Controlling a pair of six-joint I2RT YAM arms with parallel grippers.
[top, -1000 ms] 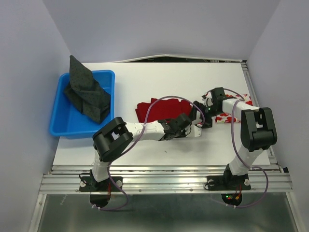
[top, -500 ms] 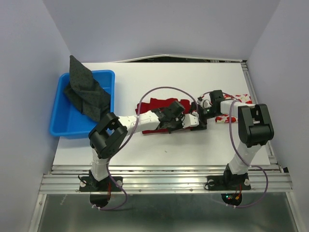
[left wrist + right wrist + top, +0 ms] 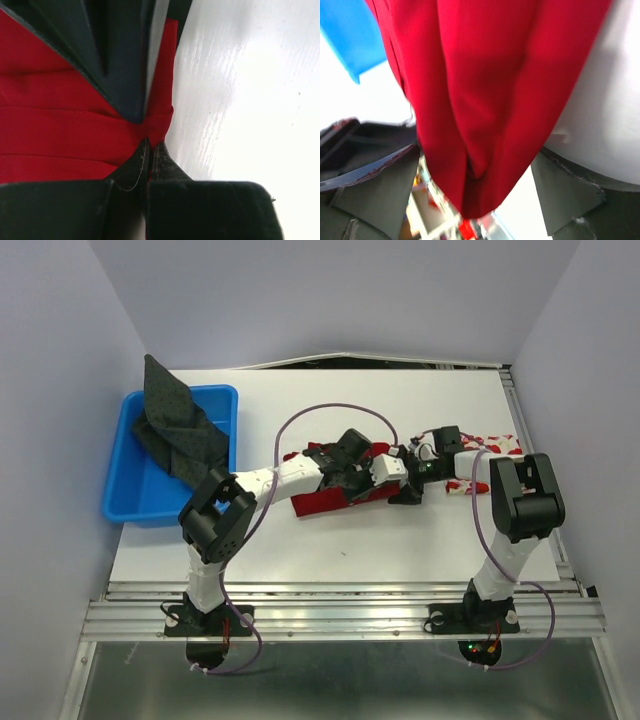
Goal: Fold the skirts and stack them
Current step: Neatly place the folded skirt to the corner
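Note:
The deep-red pleated skirt lies in the middle of the table, partly under my left arm. My left gripper is at its right edge, jaws shut on the red hem. My right gripper meets it there; its fingers stand wide apart with a hanging fold of red cloth between them. The white skirt with red flowers lies at the right under my right arm. The dark grey skirt is draped in the blue bin.
The blue plastic bin stands at the table's left edge and shows at the top left of the right wrist view. White tabletop lies right of the red hem. Walls close in on three sides.
My left forearm has swung back and left over the red skirt. My right gripper has shifted slightly left, and the skirt's right edge has come with it, so more red shows at the near side.

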